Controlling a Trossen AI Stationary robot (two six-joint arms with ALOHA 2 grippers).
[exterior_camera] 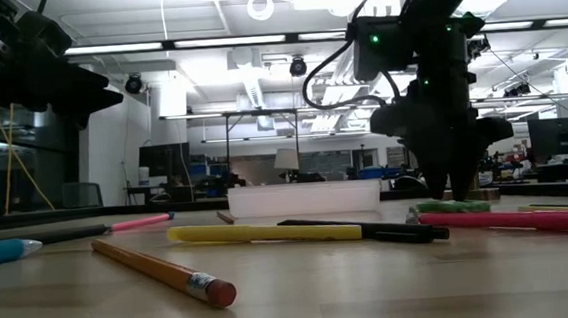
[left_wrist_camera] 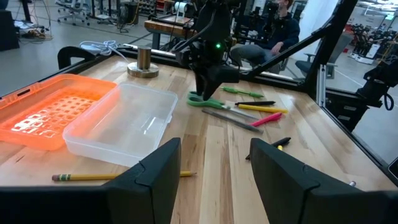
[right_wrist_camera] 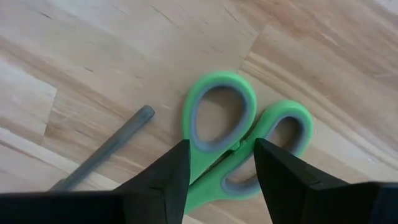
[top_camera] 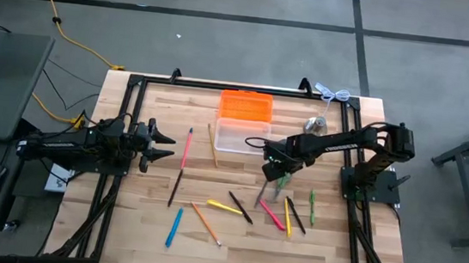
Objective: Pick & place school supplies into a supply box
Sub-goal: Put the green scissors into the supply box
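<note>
Green-handled scissors [right_wrist_camera: 217,124] lie flat on the table right of centre [top_camera: 279,186]. My right gripper [right_wrist_camera: 221,146] points straight down over them, open, one finger on each side of the spot where the two handle loops join [left_wrist_camera: 202,99]. The clear supply box [top_camera: 241,136] stands open on the table, with its orange lid [top_camera: 246,106] just behind it. Several pens and pencils lie scattered over the near half, among them a pink pen [top_camera: 186,148] and a blue one [top_camera: 174,226]. At the table's left edge my left gripper [top_camera: 164,145] hangs open and holds nothing. My right gripper comes at the scissors' handle end [right_wrist_camera: 239,146] from above, fingers pointing down and a gap showing between them. The scissors lie flat on the table. I cannot tell whether the fingertips touch the handles.
A silver bell-shaped metal object [top_camera: 315,124] stands at the back right, beside a white cable [top_camera: 333,93]. Yellow [top_camera: 224,206], black [top_camera: 240,206], pink [top_camera: 271,214] and green [top_camera: 312,206] pens lie close to the scissors. A wooden pencil [top_camera: 212,144] lies left of the box.
</note>
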